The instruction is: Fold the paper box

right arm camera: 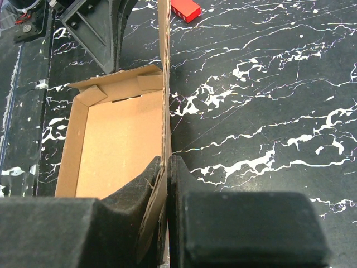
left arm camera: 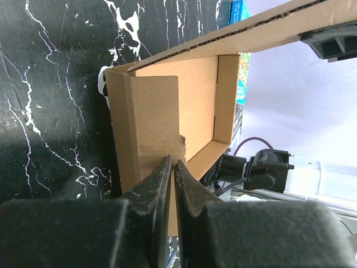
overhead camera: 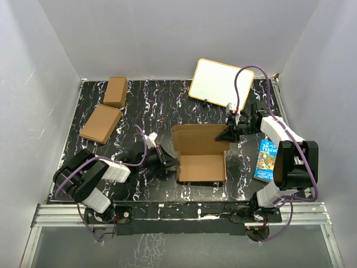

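Black tabletop (overhead camera: 150, 106) streaked with white veins fills the floor of a white-walled enclosure (overhead camera: 139, 33). At the centre of the top view lies the plain brown, die-cut cardboard paper box (overhead camera: 202, 168). It is partly formed: a shallow open tray sits toward the bottom of the frame, and a wide panel rises from its upper edge.

The left gripper (overhead camera: 167, 162) meets the tray's left wall. In the left wrist view its black fingers (left arm camera: 159, 192) are pressed together on a thin inner flap of that wall, with cardboard showing in the slim gap between them. The right gripper (overhead camera: 232, 133) sits at the right end of the panel. In the right wrist view its fingers (right arm camera: 139, 187) are pinched tight on the panel's upright edge.

At upper left of the top view rests a small squarish brown carton (overhead camera: 116, 91), and just below it a flatter, wider brown carton. A white board with a tan rim (overhead camera: 222, 82) stands tilted at upper right. A blue paperback book (overhead camera: 268, 159) lies flat to the right of the tray. A small red block (right arm camera: 185, 8) shows at the top of the right wrist view.
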Motion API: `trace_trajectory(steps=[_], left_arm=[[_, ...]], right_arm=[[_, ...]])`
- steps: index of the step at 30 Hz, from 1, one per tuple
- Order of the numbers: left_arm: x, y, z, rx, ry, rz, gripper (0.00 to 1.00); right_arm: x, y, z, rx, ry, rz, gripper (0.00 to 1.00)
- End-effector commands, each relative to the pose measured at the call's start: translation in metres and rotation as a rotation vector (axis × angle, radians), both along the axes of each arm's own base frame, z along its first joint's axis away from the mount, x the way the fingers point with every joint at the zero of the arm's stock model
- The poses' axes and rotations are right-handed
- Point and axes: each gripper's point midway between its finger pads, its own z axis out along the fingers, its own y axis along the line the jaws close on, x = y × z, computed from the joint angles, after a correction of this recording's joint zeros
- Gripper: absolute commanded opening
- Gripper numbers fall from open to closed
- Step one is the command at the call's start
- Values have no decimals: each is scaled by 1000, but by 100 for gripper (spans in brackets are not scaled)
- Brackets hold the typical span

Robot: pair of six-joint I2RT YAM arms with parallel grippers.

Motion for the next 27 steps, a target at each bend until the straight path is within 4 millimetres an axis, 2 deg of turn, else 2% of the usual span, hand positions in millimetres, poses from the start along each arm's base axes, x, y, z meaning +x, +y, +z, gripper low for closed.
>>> trace_trajectory(steps=[1,7,10,12,15,21,27], left_arm=[[1,1,-1,15,1,-5,6],[0,4,-14,76,20,-14,7],[-1,6,-21,113,33,-22,15],[-1,6,-22,118,35,-27,23],[-2,4,-23,117,39,-36,31],[-2,-2,-21,84,43,-60,39],[-2,-4,-18,72,37,-68,42]], right_arm=[[11,4,18,41,-90,25,8],[11,4,19,42,-89,25,8],[11,4,18,42,-89,27,8],[10,4,18,41,-87,27,8],[10,4,18,42,-88,27,8],[10,4,18,42,-86,27,8],[10,4,18,42,-86,28,8]])
